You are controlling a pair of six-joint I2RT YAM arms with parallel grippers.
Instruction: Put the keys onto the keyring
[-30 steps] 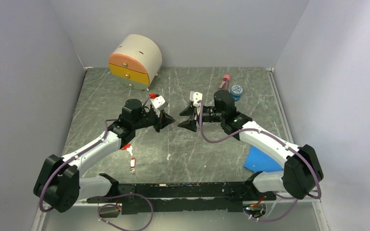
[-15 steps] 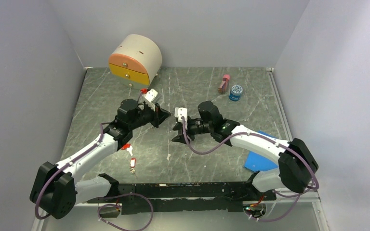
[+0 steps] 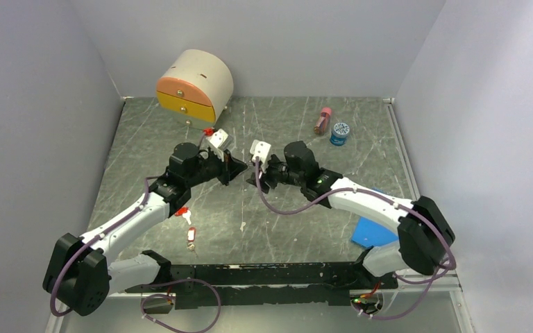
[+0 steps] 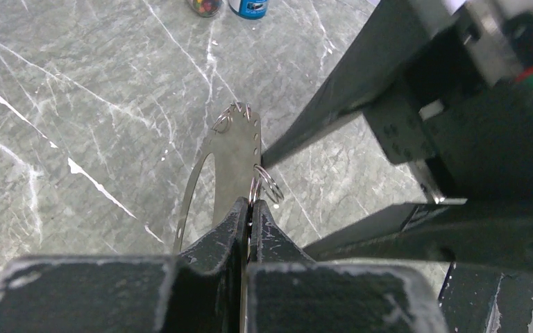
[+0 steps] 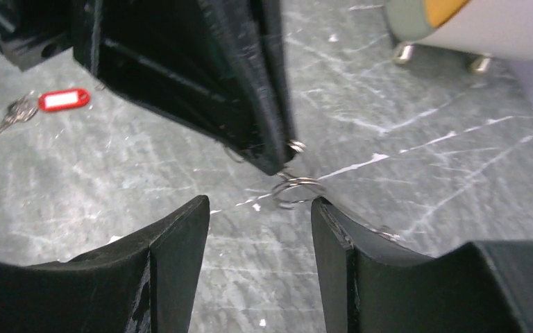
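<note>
My left gripper [image 4: 250,205] is shut on the keyring [image 4: 234,156], a thin silvery metal hoop with small holes and small split rings [image 4: 268,184] hanging from it, held above the table. My right gripper [image 5: 260,208] is open and empty, facing the left gripper tip to tip, its jaws on either side of a split ring [image 5: 295,187]. In the top view the left gripper [image 3: 238,168] and the right gripper [image 3: 252,182] nearly meet at mid-table. Two keys with red tags [image 3: 182,213] [image 3: 191,236] lie on the table by the left arm. One key [image 5: 62,99] shows in the right wrist view.
A round-topped drawer box [image 3: 194,87] stands at the back left. A pink bottle [image 3: 323,120] and a blue-lidded jar [image 3: 340,132] stand at the back right. A blue flat object [image 3: 378,229] lies under the right arm. Grey walls close three sides.
My right gripper has moved left, up to the left gripper's tip. My left gripper shifted slightly back and left, then held still, shut on the keyring throughout.
</note>
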